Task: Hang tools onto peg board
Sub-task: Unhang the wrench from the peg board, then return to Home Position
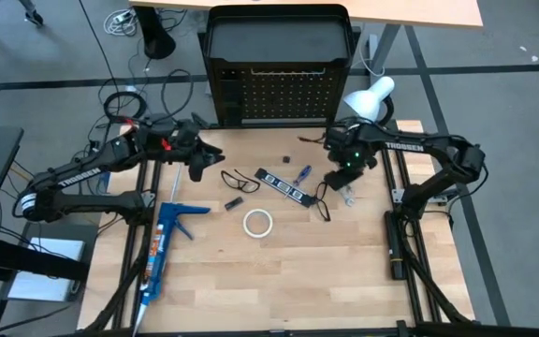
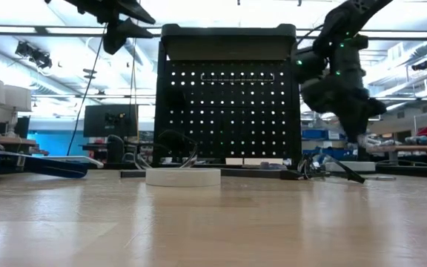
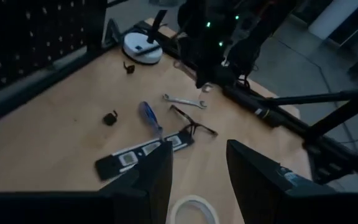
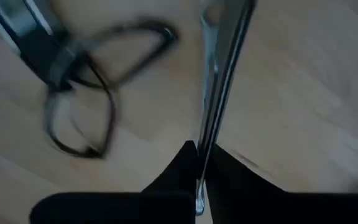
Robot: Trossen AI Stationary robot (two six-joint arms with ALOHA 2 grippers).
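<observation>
Right now your right tool is pinched shut on a silver wrench; in the right wrist view the thin metal shaft runs straight out from between the two dark fingertips. Under and just beside that tool lies a pair of black-framed glasses, and your wrist camera shows them next to the wrench shaft, though you cannot tell from it whether they touch. The peg board stands upright beyond the right tool, at the far edge of the bench, with a white desk lamp just beside the board's corner, close to your right arm.

Your left tool hangs above the bench with its fingers parted to a middling gap and nothing between them. Ahead of it, toward the right tool, you see the black strip with white marks, the blue-handled screwdriver and another silver wrench lying flat. The white tape ring sits on the bench just below and ahead of the left tool. A second pair of black-framed glasses lies near that tool, and a blue caulking gun rests well off to its side.
</observation>
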